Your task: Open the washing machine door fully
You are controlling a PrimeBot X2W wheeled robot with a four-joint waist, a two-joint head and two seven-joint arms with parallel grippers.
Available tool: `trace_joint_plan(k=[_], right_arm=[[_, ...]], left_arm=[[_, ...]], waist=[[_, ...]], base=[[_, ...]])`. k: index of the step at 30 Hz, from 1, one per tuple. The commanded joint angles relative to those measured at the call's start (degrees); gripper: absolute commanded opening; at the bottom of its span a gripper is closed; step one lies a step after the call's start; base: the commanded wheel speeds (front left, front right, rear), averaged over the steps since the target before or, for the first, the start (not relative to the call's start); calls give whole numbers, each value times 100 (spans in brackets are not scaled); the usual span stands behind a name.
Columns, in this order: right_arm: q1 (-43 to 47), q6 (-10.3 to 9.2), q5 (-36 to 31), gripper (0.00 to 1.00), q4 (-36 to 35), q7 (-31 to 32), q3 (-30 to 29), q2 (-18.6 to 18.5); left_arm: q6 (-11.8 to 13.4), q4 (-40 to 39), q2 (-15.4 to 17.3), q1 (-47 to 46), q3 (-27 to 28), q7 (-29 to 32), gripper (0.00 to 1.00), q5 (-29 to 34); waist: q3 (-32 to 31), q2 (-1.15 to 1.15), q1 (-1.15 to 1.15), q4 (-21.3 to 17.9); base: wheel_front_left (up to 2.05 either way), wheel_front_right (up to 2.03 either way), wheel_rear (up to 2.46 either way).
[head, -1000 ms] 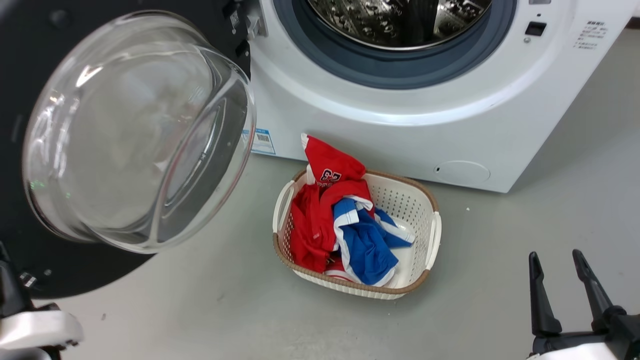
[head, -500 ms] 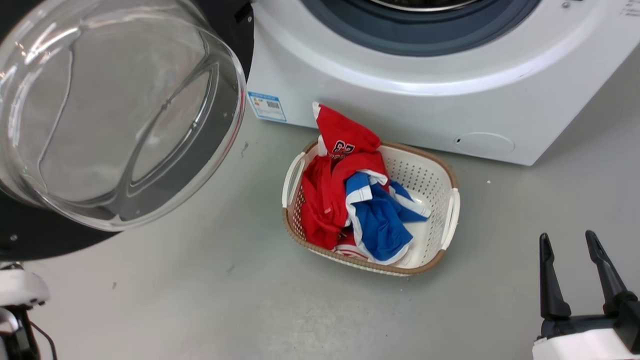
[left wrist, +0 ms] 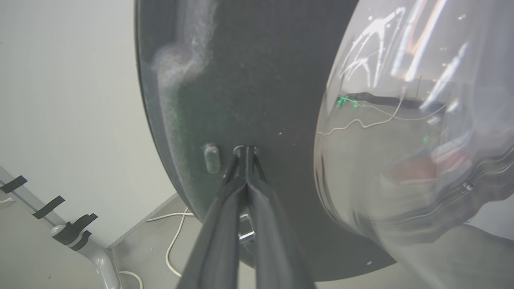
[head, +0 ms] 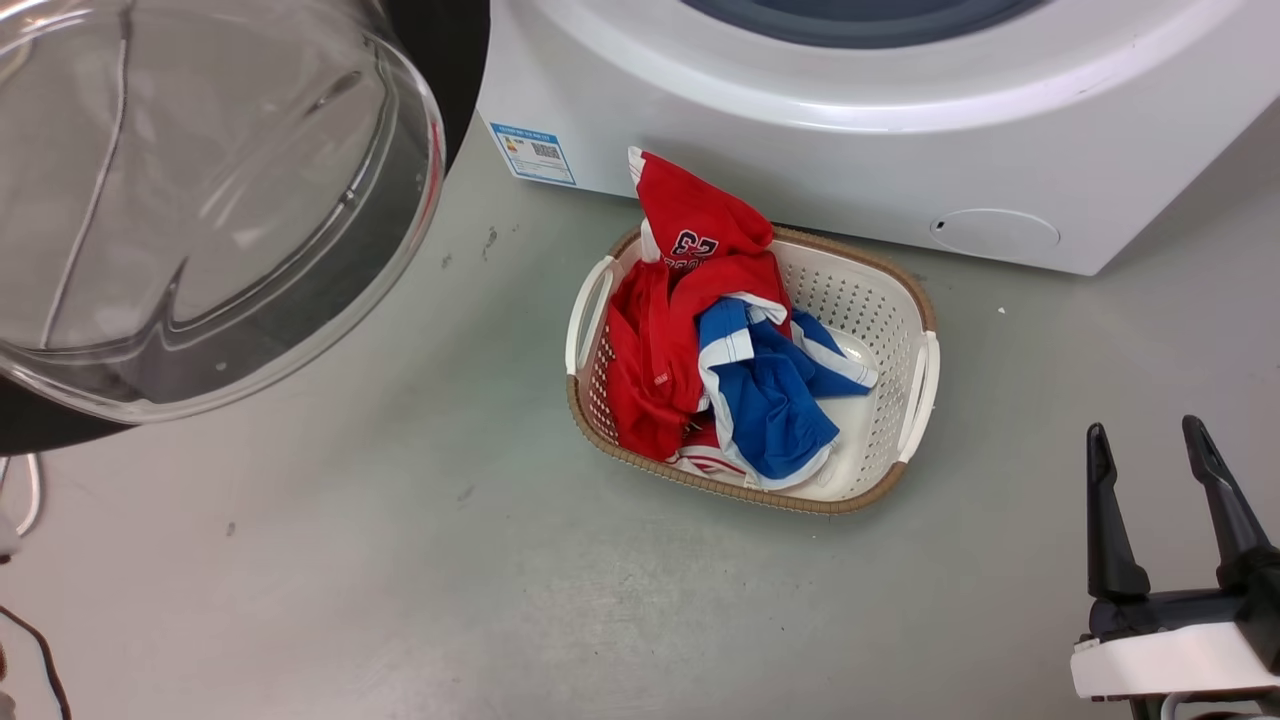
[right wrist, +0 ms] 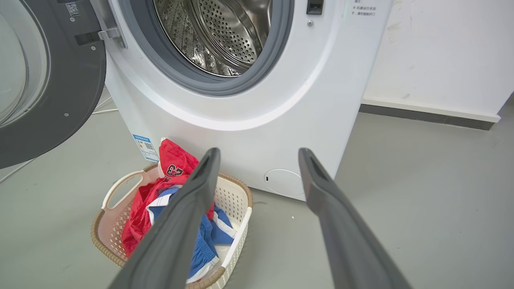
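The washing machine door [head: 200,200] is swung out to the left, its clear glass bowl bulging toward me in the head view. In the left wrist view my left gripper [left wrist: 245,150] is shut, with its tips pressed against the door's black inner face [left wrist: 241,80] beside the glass bowl [left wrist: 413,132]. The white washing machine [head: 850,130] stands at the back, and its steel drum [right wrist: 217,36] lies exposed inside the grey gasket. My right gripper [head: 1150,440] hangs open at the lower right, away from the machine, with nothing between its fingers.
A white perforated laundry basket [head: 915,380] with red and blue clothes [head: 720,350] sits on the grey floor before the machine. A small round filter cover [head: 995,232] is low on the machine's front. A white cable [left wrist: 176,237] lies under the door, near a wall.
The head camera has tilted down, so the machine and basket sit higher in the picture. The door's glass bowl now lies farther left and up; the left forearm has left the lower-left corner.
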Motion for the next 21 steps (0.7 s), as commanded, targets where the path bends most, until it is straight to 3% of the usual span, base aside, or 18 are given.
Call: trace_joint_plan(k=[1,11,21], right_arm=[[-84,-1,-42,100,-25,-12,-6,-34],[-140,-1,-59,100,-38,-12,10,-54],[-136,-1,9,100,84,-12,33,28]], left_arm=[[-24,77,73,-161,44,14,0,23],[-115,598,220,-552,271,14,0,116],[-198,296,95,-272,365,14,0,300]], waist=[[37,0,-1,-11],[159,0,-1,-58],[-131,0,-1,-166]], base=[[0,0,0],[0,0,0],[0,0,0]])
